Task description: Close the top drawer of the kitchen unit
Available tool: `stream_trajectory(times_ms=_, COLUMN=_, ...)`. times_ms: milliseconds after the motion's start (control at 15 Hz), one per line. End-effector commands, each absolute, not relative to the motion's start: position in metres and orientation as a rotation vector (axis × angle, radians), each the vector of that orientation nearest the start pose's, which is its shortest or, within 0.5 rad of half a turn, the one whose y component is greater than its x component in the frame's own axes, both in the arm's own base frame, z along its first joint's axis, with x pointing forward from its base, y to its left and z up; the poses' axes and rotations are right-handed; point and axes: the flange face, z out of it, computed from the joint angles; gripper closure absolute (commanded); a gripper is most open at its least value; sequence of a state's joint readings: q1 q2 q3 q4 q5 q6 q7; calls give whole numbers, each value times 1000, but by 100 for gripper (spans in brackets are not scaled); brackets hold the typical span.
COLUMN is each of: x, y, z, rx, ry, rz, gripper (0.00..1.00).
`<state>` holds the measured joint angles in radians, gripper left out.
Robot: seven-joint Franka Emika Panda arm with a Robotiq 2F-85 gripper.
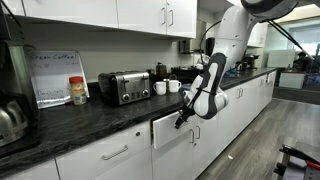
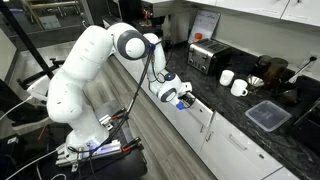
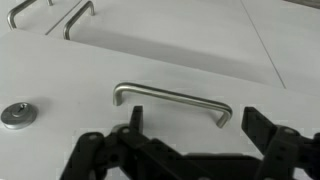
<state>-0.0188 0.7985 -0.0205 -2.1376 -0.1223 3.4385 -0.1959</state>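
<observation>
The kitchen unit point(image 1: 230, 110) is a run of white base cabinets under a dark speckled countertop point(image 1: 90, 120). The top drawer point(image 1: 168, 130) has a white front that stands slightly out from its neighbours; no wood interior shows. In the wrist view its silver bar handle point(image 3: 170, 98) lies across the white front point(image 3: 200, 60). My gripper point(image 3: 198, 125) is open, its two black fingers close to the front, just below the handle, with nothing between them. It also shows at the drawer front in both exterior views point(image 1: 183, 119) point(image 2: 185, 100).
A toaster point(image 1: 124, 87), white mugs point(image 1: 166, 87), a jar point(image 1: 78, 91) and a kettle point(image 1: 10, 120) stand on the countertop. A clear tray point(image 2: 268, 115) lies further along. A round lock point(image 3: 15, 115) and other handles point(image 3: 78, 18) sit near the drawer.
</observation>
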Motion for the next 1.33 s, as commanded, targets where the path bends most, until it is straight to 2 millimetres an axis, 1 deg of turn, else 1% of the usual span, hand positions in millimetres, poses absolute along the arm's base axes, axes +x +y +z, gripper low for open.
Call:
stream_trajectory(times_ms=0, x=585, y=-2, z=84, rx=-3053, ry=-515, rz=-854, gripper=0)
stream_trajectory(times_ms=200, x=587, y=-1, z=86, rx=-3051, ry=-520, rz=-861, gripper=0)
stream_trajectory(times_ms=333, x=585, y=0, z=89, rx=-3056, ry=-516, rz=-850, gripper=0)
stream_trajectory(times_ms=467, x=579, y=-1, z=100, rx=-3076, ry=-481, rz=-802, gripper=0)
stream_trajectory(times_ms=600, x=570, y=1, z=115, rx=-3096, ry=-455, rz=-757, gripper=0)
stream_trajectory(times_ms=733, x=559, y=6, z=134, rx=-3108, ry=-450, rz=-725, gripper=0)
stream_trajectory(times_ms=867, x=547, y=13, z=156, rx=-3113, ry=-450, rz=-688, gripper=0)
stream_trajectory(times_ms=1000, x=530, y=21, z=175, rx=-3120, ry=-433, rz=-633, gripper=0)
stream_trajectory(times_ms=1133, x=513, y=25, z=195, rx=-3144, ry=-392, rz=-536, gripper=0)
stream_trajectory(times_ms=1267, x=497, y=28, z=210, rx=-3182, ry=-335, rz=-410, gripper=0)
